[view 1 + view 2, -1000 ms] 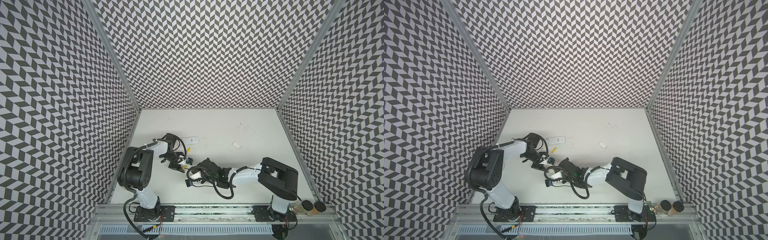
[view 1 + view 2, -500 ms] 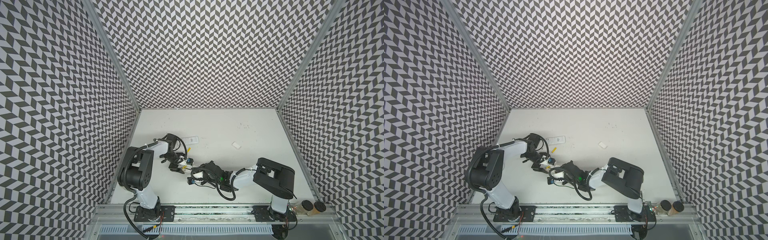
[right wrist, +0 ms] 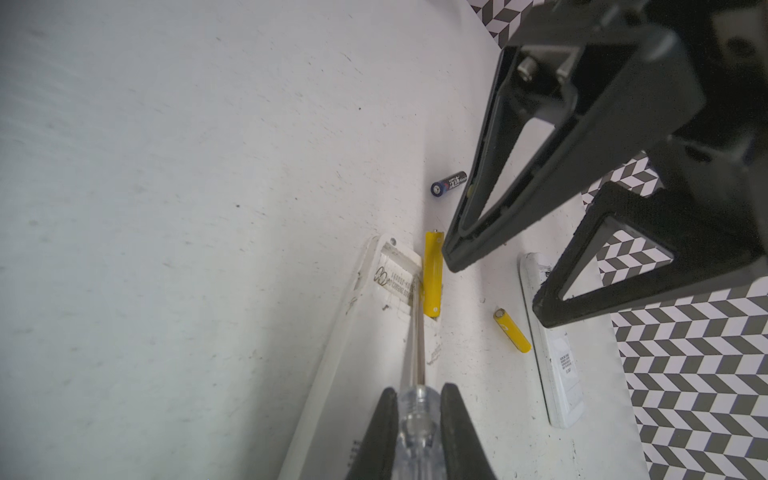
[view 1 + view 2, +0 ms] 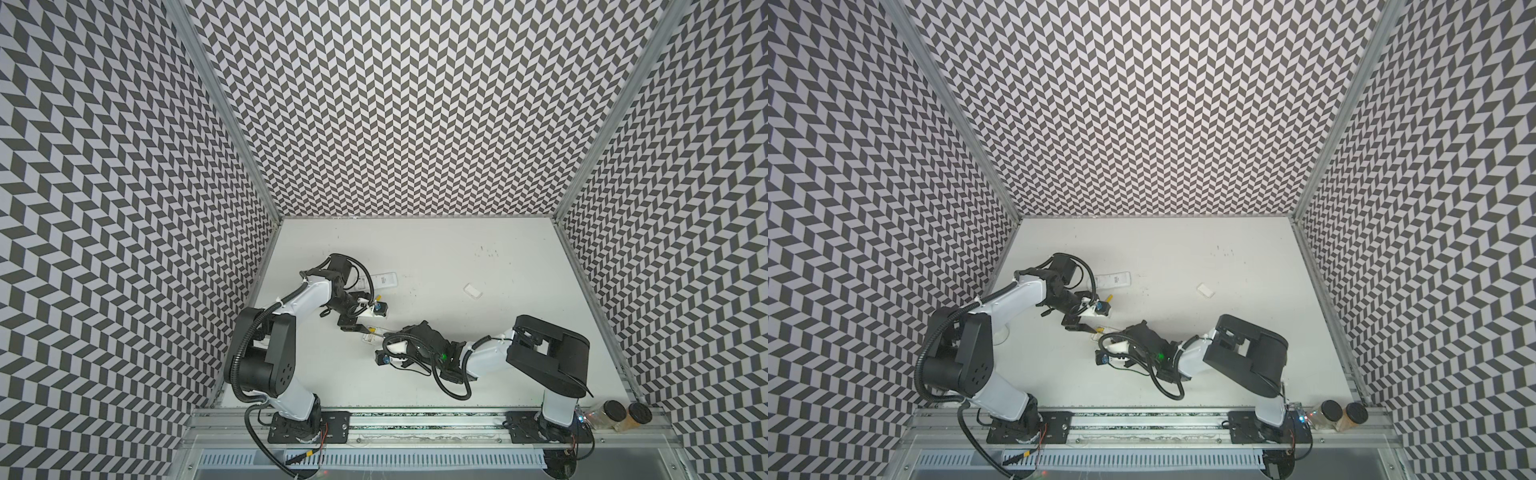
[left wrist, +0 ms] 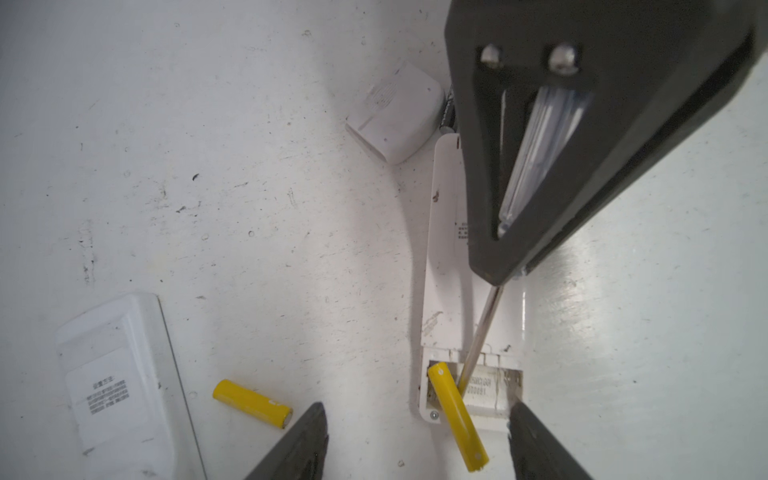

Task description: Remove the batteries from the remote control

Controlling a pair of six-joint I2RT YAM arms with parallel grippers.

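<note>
Clearly, the right end effector (image 3: 419,399) is clamped on the clear-handled metal screwdriver (image 3: 417,365), whose tip sits in the open compartment of the slim white plastic remote (image 3: 361,365), just beside a yellow cylindrical battery (image 3: 433,279) lying askew, half out of it. The left end effector (image 5: 415,411) hangs over that end, jaws wide, gripping nothing. A second yellow battery (image 3: 512,330) and a dark cylindrical battery (image 3: 449,184) lie loose on the white desk (image 5: 208,166).

On the screwdriver (image 3: 417,415) we saw a clear glossy handle and metal shaft; the yellow battery (image 3: 432,274) was smooth, the remote (image 3: 374,353) matt white plastic, the bench (image 3: 166,166) scuffed.
</note>
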